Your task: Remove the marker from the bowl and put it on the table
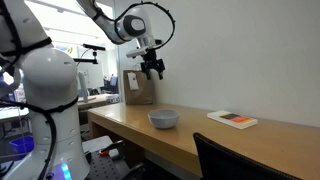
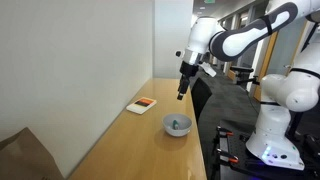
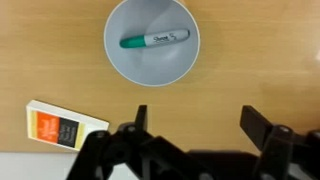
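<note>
The pale grey-white bowl (image 3: 152,43) sits on the tan wooden table (image 3: 250,60); it also shows in both exterior views (image 1: 164,120) (image 2: 178,126). A green-capped white marker (image 3: 155,39) lies across the inside of the bowl; a dark bit of it shows in an exterior view (image 2: 179,124). My gripper (image 3: 200,118) hangs high above the table, open and empty, fingers spread wide, well above the bowl (image 1: 153,68) (image 2: 182,90).
A flat white-and-red book-like slab (image 3: 62,128) (image 1: 232,119) (image 2: 142,105) lies on the table near the bowl. A brown paper bag (image 1: 139,88) stands at the table's far end. A dark chair back (image 1: 240,160) is at the front edge.
</note>
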You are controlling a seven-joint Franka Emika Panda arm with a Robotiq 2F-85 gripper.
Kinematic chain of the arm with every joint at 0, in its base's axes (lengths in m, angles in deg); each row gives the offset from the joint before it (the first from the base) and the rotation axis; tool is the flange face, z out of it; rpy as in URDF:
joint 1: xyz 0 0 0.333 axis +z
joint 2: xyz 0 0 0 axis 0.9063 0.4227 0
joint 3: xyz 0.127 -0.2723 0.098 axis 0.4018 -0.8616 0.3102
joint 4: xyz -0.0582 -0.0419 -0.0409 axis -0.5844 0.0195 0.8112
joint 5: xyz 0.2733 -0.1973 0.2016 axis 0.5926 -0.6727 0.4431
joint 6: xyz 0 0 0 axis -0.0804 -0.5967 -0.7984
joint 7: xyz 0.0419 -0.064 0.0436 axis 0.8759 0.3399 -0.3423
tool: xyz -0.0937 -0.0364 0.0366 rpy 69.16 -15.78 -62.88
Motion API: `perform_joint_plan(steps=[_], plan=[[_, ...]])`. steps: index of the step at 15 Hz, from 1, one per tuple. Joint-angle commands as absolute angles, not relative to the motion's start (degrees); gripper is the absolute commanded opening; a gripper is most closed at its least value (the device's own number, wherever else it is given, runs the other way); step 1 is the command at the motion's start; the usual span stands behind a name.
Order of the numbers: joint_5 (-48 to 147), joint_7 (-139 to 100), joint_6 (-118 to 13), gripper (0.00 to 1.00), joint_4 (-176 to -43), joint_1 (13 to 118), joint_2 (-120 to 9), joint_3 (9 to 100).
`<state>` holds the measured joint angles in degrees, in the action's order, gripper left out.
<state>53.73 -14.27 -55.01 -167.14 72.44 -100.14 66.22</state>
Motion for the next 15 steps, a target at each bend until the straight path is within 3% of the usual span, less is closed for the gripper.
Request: perform_joint_plan(steps=[1,6,15], plan=[[53.47,-14.47,-54.81,1.00,-167.02,72.81,-100.14,65.86],[53.47,-14.46,-54.81,1.00,-167.02,72.81,-100.13,65.86],[54.43,18.11,-54.47,1.00,-163.65,76.91,-87.96,56.39]])
